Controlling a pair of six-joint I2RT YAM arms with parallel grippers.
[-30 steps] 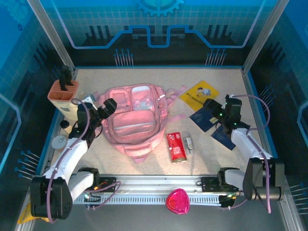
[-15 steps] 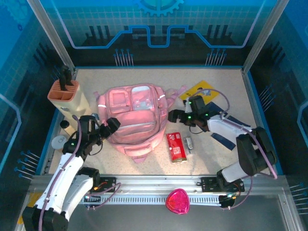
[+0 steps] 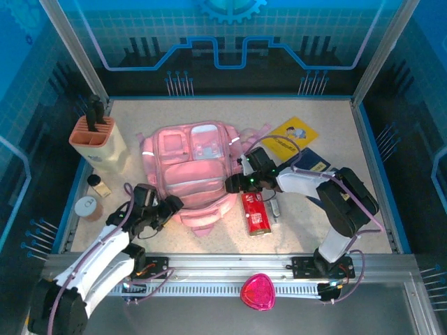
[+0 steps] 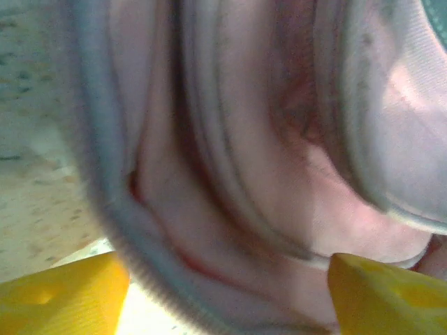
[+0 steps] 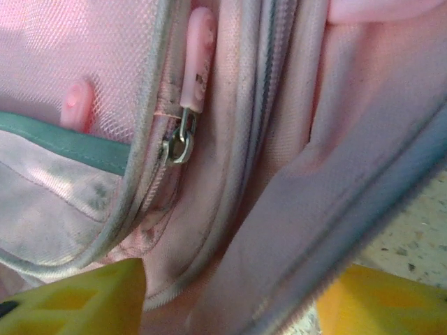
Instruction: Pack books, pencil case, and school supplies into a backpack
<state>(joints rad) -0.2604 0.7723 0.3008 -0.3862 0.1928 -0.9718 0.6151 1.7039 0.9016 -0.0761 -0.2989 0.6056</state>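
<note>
The step in hand looks like getting the backpack (image 3: 192,167) open, and both arms are at its near edge. The left gripper (image 3: 170,205) has its jaws about three quarters open, with a pink fold and grey piping lying between its 2 yellow fingers (image 4: 63,296). The right gripper (image 3: 232,183) is likewise part open, with cloth bunched between its fingers (image 5: 77,300) and a pink zip pull (image 5: 198,49) straight ahead of the jaws, apart from them. To do this well, I judge the left should pinch 1 firm layer and hold the bag down, while the right takes the pull itself, not loose cloth, and draws along the zip line. The pencil case (image 3: 256,213) lies just beside the right jaws, on the side toward the arm bases, with the small grey-white piece (image 3: 274,207) next to it. The yellow book (image 3: 288,137) sits beyond the right jaws, well apart. Whether either pair of pads presses the cloth cannot be told. The left wrist view is blurred, the zip's run is cut off, and the navy book (image 3: 318,162) is largely hidden under the right arm.
</note>
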